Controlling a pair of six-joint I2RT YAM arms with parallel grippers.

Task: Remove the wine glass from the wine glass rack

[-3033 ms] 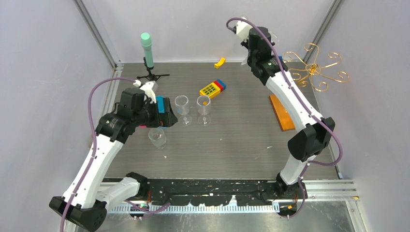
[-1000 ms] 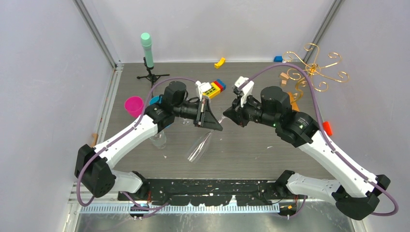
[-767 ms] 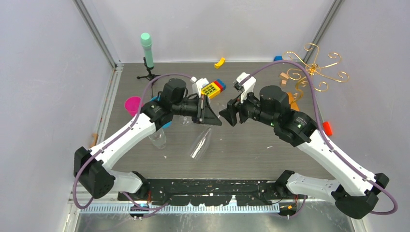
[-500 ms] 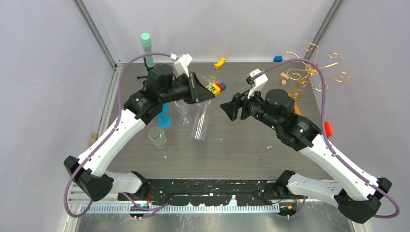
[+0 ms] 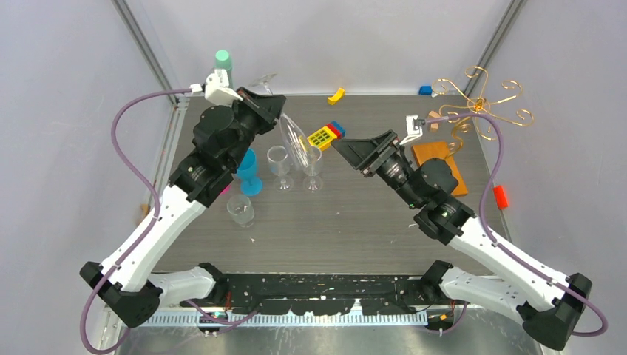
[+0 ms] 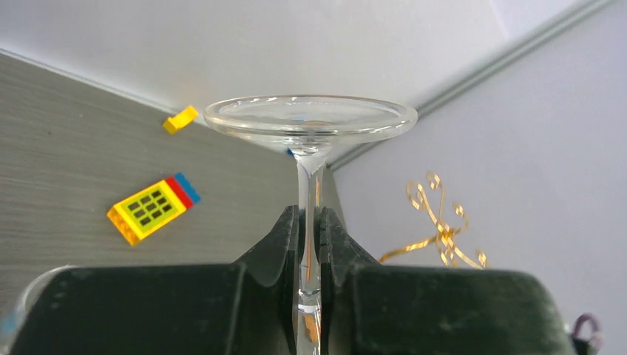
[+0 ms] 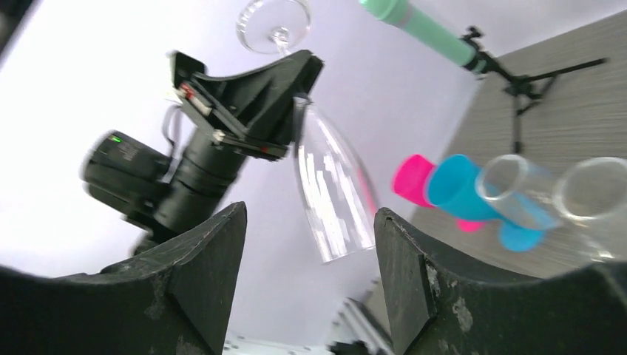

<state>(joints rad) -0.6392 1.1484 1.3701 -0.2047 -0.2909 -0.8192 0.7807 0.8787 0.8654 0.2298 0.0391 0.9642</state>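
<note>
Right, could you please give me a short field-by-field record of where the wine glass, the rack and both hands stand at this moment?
wine glass: roughly upside down and tilted, foot up, bowl hanging down, in the air above the table
left hand: shut on the wine glass's stem
right hand: open, empty, pointing toward the wine glass
wine glass rack: far right corner, no glass seen on its arms
task state: glass off the rack, not yet set down
</note>
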